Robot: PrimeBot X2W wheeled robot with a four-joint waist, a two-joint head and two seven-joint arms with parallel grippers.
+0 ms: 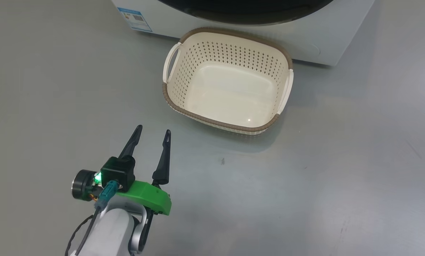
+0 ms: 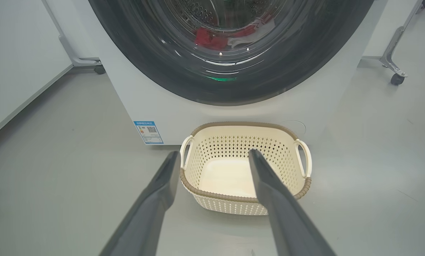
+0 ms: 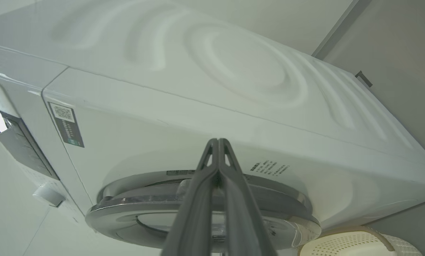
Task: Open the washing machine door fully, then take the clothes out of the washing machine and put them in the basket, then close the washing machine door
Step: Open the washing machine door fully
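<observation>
Clothes (image 2: 207,38), red with a little white, lie in the drum behind the slightly open washing machine door (image 2: 144,67). The basket (image 2: 244,125) sits on the floor (image 1: 304,177) just in front of the washing machine (image 2: 152,103). Left claw (image 1: 153,129) hovers wide open near the basket, while the right claw (image 3: 217,142) is pressed shut, pointing at the machine's front by the door's rim.
</observation>
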